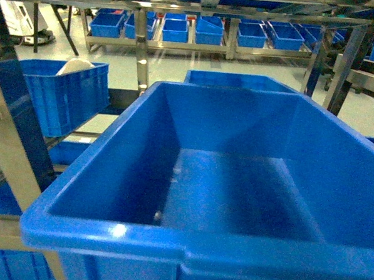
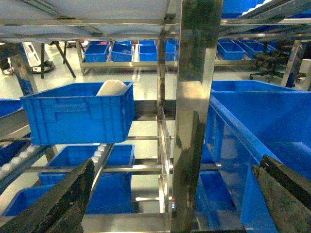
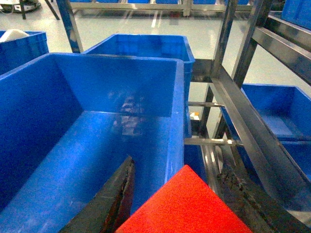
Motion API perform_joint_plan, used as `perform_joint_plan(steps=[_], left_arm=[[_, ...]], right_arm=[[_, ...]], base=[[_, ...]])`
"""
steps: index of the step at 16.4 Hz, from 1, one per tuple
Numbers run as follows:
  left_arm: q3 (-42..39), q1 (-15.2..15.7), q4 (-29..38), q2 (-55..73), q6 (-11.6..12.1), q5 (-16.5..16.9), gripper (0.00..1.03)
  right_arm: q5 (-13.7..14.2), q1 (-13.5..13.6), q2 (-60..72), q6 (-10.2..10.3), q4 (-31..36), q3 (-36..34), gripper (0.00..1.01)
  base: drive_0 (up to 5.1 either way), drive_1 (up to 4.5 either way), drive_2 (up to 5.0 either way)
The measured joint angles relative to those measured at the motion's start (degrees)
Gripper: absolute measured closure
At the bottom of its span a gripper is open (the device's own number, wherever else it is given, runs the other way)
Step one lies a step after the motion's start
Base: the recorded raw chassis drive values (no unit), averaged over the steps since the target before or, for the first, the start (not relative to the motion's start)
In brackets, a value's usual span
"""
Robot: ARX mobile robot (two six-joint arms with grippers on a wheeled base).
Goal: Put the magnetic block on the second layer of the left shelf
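Observation:
The magnetic block [image 3: 187,208], bright red and matte, fills the bottom of the right wrist view. My right gripper [image 3: 177,170] is shut on it, a dark finger on each side, above the right rim of a large blue bin [image 3: 97,145]. In the left wrist view my left gripper [image 2: 177,162] is open and empty, facing a silver upright [image 2: 192,121]. The left shelf stands left of that post; its tier under the top one has a roller rail [image 2: 104,150] carrying a blue bin [image 2: 77,114]. Neither gripper shows in the head view.
A big empty blue bin [image 1: 235,180] fills the head view just ahead, with another bin [image 1: 240,81] behind it. The left shelf's bin [image 1: 64,96] holds a white object [image 1: 75,65]. More blue bins [image 2: 87,165] sit on lower tiers, and a steel rail [image 3: 248,131] slants at the right.

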Motion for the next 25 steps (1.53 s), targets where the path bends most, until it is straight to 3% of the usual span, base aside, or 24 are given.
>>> perform_joint_plan(steps=[2, 3, 4, 6, 8, 14, 15, 19, 22, 25], left_arm=[[0.0, -0.02, -0.07, 0.0, 0.0, -0.04, 0.05], [0.0, -0.02, -0.07, -0.02, 0.0, -0.02, 0.05], [0.0, -0.02, -0.07, 0.0, 0.0, -0.02, 0.05], [0.0, -0.02, -0.07, -0.02, 0.0, -0.02, 0.05], [0.0, -0.02, -0.04, -0.02, 0.0, -0.02, 0.05], [0.0, -0.02, -0.04, -0.02, 0.0, -0.02, 0.05], [0.0, -0.02, -0.07, 0.0, 0.0, -0.02, 0.05], [0.0, -0.02, -0.02, -0.02, 0.0, -0.02, 0.05], [0.0, -0.02, -0.04, -0.02, 0.0, -0.02, 0.05], [0.0, -0.02, -0.04, -0.02, 0.0, -0.02, 0.05]], right_arm=[[0.02, 0.0, 0.0, 0.0, 0.0, 0.0, 0.55], [-1.6, 3.43, 3.21, 2.8, -3.08, 2.89, 0.55], [-3.54, 6.05, 9.66, 5.75, -0.61, 6.97, 0.55], [-6.84, 8.33, 21.09, 9.73, 2.19, 10.58, 0.55], [-7.48, 9.62, 27.93, 11.8, 4.09, 13.18, 0.55], [-3.1, 12.55, 46.21, 12.02, 8.24, 21.68, 0.55], [-1.42, 12.83, 48.57, 11.45, 8.37, 23.08, 0.55], [3.15, 13.07, 47.71, 8.63, 11.87, 22.51, 0.24], [8.02, 14.69, 41.97, 2.91, 16.92, 17.62, 0.01], [12.24, 16.24, 35.1, -3.48, 19.3, 11.43, 0.03]], base=[[0.0, 4.26, -4.3], [0.0, 0.0, 0.0], [0.0, 0.0, 0.0], [0.0, 0.0, 0.0], [0.0, 0.0, 0.0], [0.0, 0.0, 0.0], [0.0, 0.0, 0.0], [0.0, 0.0, 0.0], [0.0, 0.0, 0.0], [0.0, 0.0, 0.0]])
